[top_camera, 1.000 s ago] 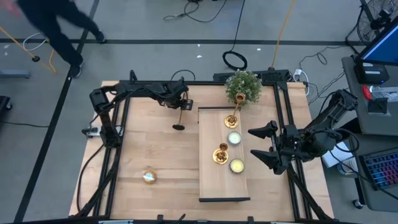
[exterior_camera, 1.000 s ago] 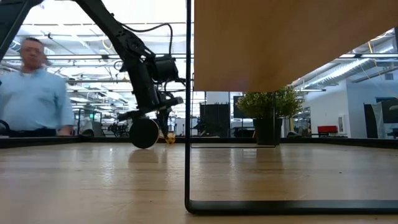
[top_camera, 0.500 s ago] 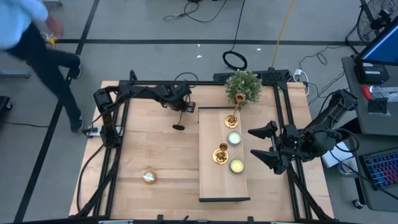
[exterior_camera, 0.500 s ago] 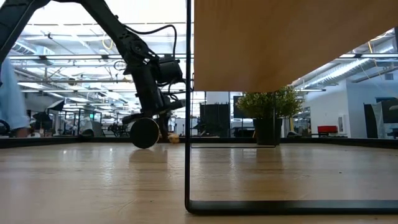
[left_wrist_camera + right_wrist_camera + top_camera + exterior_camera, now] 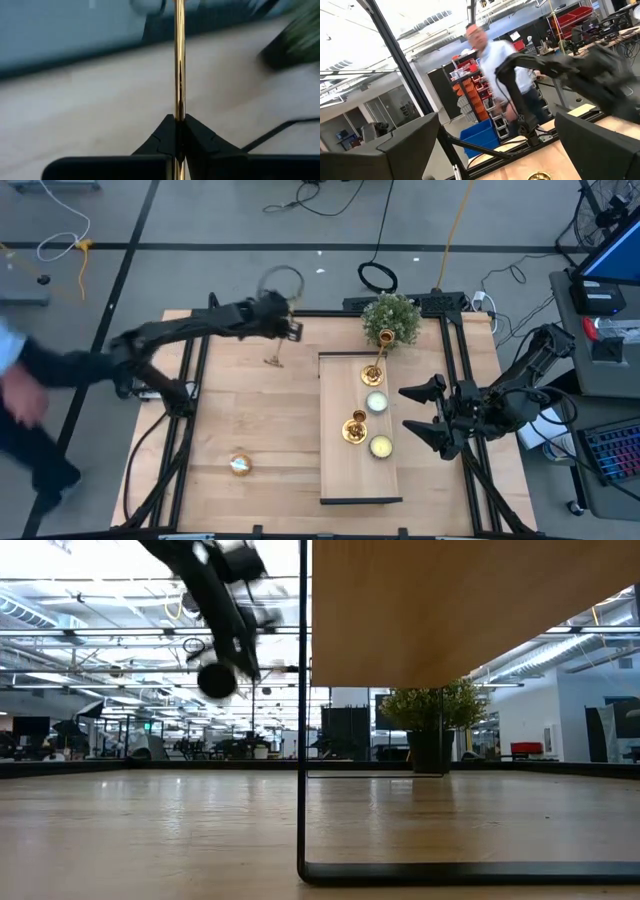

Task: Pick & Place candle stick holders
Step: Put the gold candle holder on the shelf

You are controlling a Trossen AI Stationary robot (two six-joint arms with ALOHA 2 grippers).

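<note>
**Three gold holders: one clamped in the left gripper, two on the raised board**

Three candle stick holders show from above; the tall candle stick holder [image 5: 275,352] hangs from the left gripper [image 5: 281,330] over the wooden table [image 5: 240,420], near its far edge and left of the raised board [image 5: 345,475]; its base shows blurred at the lower end, clear of the table in the low view; in the left wrist view the two dark fingers [image 5: 165,135] are pressed together on the slim gold stem [image 5: 179,65], which runs straight up between them. The left arm reaches in from the left side, stretched across the far left corner, wrist bent down over the stem.

The medium holder [image 5: 374,370] stands at the far end of the board, just in front of the potted plant [image 5: 391,318]; the short holder [image 5: 355,427] stands mid-board; two tealight discs [image 5: 377,402] lie beside them, and a third disc [image 5: 240,464] sits alone on the near left of the table.

The right gripper [image 5: 425,412] waits off the board's right edge, fingers spread wide apart, holding nothing.

Bare table lies between the hanging holder and the board's left edge; the near end of the board is bare too. A person [image 5: 35,405] stands beside the table's left side.
</note>
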